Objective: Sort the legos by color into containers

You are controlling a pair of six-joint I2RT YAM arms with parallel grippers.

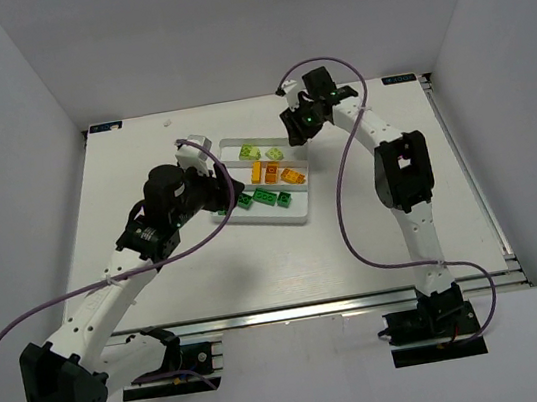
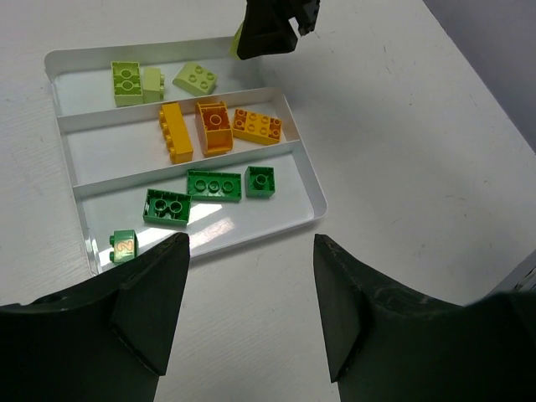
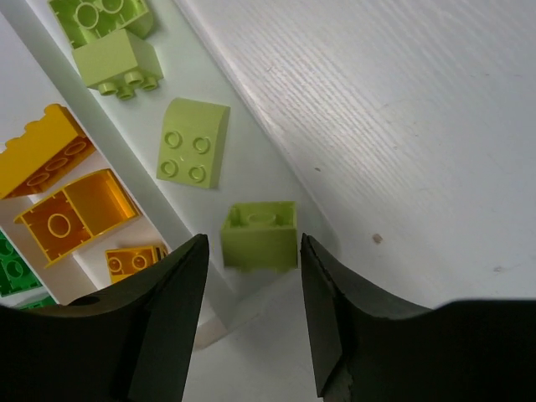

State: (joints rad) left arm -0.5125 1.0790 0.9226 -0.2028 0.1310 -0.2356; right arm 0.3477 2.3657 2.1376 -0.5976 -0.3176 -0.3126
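Observation:
The white tray [image 1: 274,222] has three long compartments. The far one holds pale yellow-green legos [image 2: 127,83], the middle one orange legos [image 2: 175,131], the near one dark green legos [image 2: 213,184]. My right gripper [image 3: 254,243] is open over the far compartment's right end [image 1: 295,126]. A yellow-green brick [image 3: 260,237] shows just beyond its fingertips, blurred at its lower edge, with a thin gap on the left side. My left gripper [image 2: 251,239] is open and empty high up at the tray's left end.
A small green brick with a label [image 2: 124,245] lies at the left end of the near compartment. The right arm's purple cable [image 1: 341,200] loops over the table right of the tray. White walls close the table in on three sides.

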